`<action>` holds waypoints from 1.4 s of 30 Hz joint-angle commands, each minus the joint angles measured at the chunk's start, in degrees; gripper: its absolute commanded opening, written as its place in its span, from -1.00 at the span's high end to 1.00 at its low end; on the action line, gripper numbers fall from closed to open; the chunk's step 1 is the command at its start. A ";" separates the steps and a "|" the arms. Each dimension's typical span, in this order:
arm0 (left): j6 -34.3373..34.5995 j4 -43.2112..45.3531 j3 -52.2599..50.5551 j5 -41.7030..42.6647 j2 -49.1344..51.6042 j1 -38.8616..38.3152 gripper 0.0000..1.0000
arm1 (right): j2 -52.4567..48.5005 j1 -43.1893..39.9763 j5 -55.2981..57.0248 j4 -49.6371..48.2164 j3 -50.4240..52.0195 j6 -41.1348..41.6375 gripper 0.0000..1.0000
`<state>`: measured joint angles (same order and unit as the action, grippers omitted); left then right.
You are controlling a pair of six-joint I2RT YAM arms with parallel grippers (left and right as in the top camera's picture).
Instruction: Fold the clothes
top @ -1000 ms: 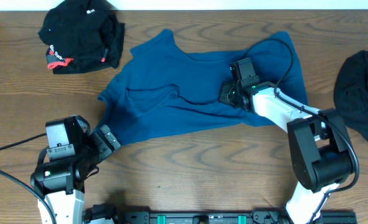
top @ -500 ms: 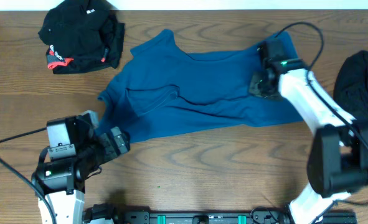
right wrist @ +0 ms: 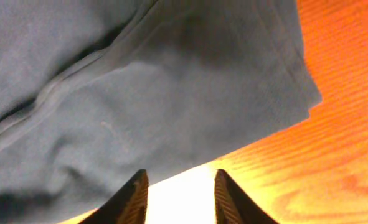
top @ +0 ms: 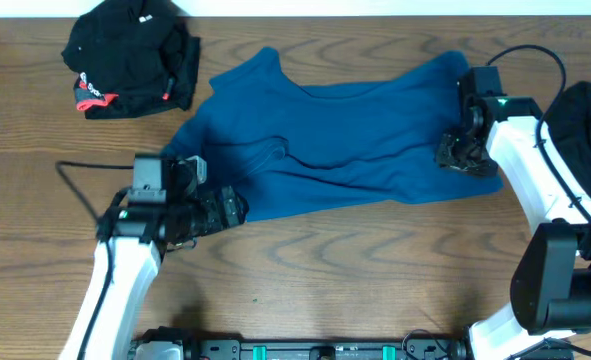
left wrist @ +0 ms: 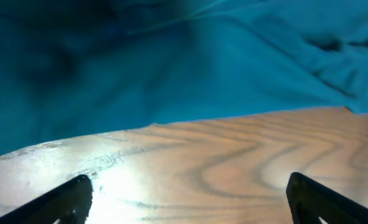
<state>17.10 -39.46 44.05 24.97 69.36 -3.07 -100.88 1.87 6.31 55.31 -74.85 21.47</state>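
Both arms have shifted since a second ago: the left gripper [top: 227,208] has come up to the lower hem of the teal-blue shirt [top: 325,140], and the right gripper [top: 462,152] has slid out to its right-hand corner. Soft and creased, the shirt lies spread mid-table [top: 375,260] on grained wood. The left claw gapes wide over bare wood just short of the cloth, while the right claw is narrowly parted above the stitched, doubled hem, gripping nothing.

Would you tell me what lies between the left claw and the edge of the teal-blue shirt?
Only bare wooden table, as the left wrist view shows; the left claw sits short of the teal-blue fabric shirt.
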 commanded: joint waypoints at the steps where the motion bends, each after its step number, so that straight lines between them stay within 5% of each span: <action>1: 2.40 1.51 -0.48 -1.90 5.25 -0.13 -0.85 | -0.55 -1.27 0.15 -1.03 1.27 -2.03 0.50; 5: 4.46 4.70 -0.42 -5.25 10.49 -0.13 -0.46 | -0.55 -2.03 -2.32 -2.67 1.99 -3.87 0.78; 9: 4.66 6.34 -0.42 -9.64 11.87 -0.15 -0.11 | -0.55 -2.08 -2.25 -4.33 2.80 -5.05 0.81; 24: 8.52 7.45 -0.09 -27.54 11.65 -11.82 0.07 | -1.05 -4.28 -6.34 -7.82 3.52 -8.83 0.79; 42: 8.52 11.96 -0.11 -34.69 20.37 -11.67 0.13 | -4.74 -6.54 -9.33 -11.96 7.15 -11.72 0.79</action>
<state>25.39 -27.53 43.97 -6.20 88.33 -14.79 -104.29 -3.51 -2.50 43.62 -68.07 10.83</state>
